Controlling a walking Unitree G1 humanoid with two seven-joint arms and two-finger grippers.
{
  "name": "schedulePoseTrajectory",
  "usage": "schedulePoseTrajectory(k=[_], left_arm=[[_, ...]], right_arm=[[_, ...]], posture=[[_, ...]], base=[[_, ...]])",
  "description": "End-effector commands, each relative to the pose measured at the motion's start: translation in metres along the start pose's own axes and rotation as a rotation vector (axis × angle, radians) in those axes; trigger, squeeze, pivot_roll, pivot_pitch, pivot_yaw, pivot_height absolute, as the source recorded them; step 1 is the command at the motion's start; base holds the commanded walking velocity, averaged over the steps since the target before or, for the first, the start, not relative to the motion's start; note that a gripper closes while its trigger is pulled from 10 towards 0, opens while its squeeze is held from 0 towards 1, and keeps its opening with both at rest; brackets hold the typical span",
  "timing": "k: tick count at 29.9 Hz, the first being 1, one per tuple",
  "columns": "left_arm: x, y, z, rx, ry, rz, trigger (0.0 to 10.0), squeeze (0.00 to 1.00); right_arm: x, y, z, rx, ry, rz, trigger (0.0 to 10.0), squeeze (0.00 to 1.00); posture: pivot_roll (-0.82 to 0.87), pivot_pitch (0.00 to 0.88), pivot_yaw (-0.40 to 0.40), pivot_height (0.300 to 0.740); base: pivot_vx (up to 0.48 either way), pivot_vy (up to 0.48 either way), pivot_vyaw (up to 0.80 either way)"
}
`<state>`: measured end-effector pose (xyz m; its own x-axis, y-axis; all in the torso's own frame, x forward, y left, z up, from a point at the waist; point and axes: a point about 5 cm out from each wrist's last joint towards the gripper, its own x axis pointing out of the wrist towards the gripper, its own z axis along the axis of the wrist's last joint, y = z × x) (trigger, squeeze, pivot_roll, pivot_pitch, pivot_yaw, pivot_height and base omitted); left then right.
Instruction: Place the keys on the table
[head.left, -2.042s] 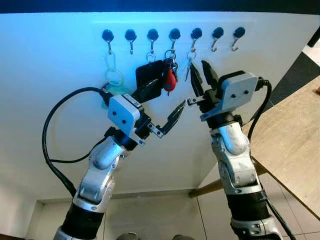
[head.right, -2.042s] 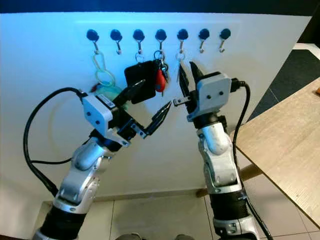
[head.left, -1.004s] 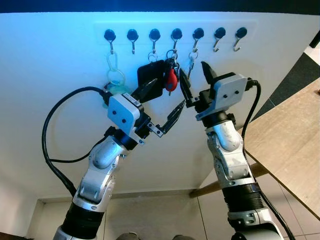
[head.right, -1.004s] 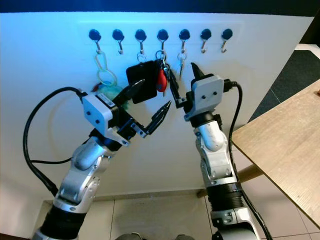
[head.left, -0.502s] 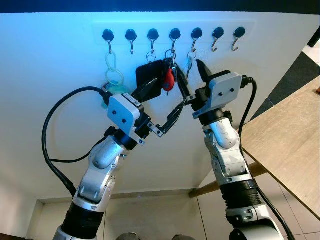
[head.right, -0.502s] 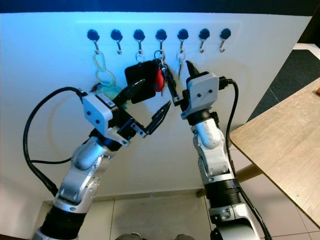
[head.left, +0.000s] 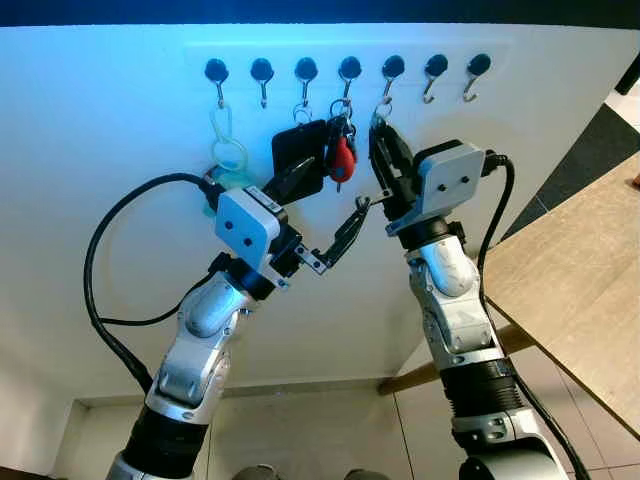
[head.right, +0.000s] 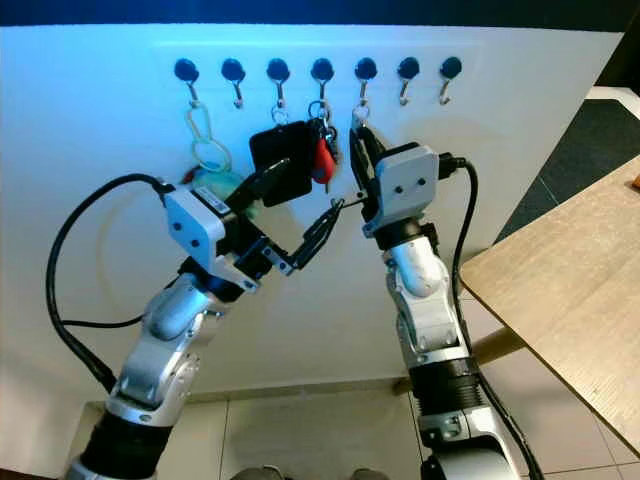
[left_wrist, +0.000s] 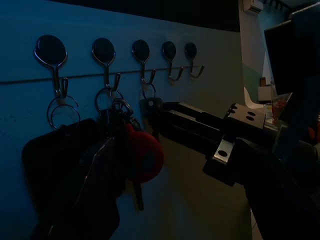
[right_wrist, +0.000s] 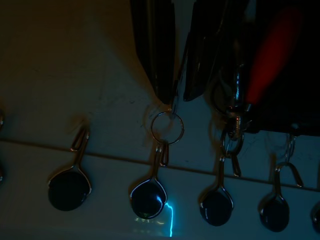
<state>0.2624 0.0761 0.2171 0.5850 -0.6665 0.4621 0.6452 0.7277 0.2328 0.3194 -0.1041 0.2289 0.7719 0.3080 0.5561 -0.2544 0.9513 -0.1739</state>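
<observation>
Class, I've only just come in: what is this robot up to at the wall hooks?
The right claw has closed on the small key, which hangs by a ring from a wall hook. The left claw hovers open below the red-tagged key bunch. The wooden table waits on the right.

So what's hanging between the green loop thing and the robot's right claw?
A black fob and a red-tagged key bunch hang there in the left eye view.

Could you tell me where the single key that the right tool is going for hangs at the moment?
The key hangs by its ring on the fifth hook from the left, between the right tool's closed fingers, beside the red-tagged bunch.
</observation>
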Motion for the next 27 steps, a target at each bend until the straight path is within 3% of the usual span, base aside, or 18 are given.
schedulePoseTrajectory(k=[1, 16, 27], left_arm=[[-0.001, 0.000, -0.003, 0.006, 0.023, -0.002, 10.0, 0.00], [0.000, -0.001, -0.002, 0.003, 0.019, -0.005, 10.0, 0.00], [0.000, -0.001, -0.003, 0.001, 0.020, -0.008, 10.0, 0.00]], right_arm=[[-0.001, -0.003, 0.001, -0.007, -0.006, -0.017, 10.0, 0.00], [0.002, 0.001, 0.031, -0.017, -0.134, -0.013, 10.0, 0.00], [0.007, 0.004, 0.037, -0.007, -0.150, -0.007, 10.0, 0.00]], posture=[[0.06, 0.088, -0.028, 0.740], [0.05, 0.090, -0.024, 0.740], [0.05, 0.090, -0.024, 0.740]], base=[[0.000, 0.000, 0.00], [0.000, 0.000, 0.00], [0.000, 0.000, 0.00]])
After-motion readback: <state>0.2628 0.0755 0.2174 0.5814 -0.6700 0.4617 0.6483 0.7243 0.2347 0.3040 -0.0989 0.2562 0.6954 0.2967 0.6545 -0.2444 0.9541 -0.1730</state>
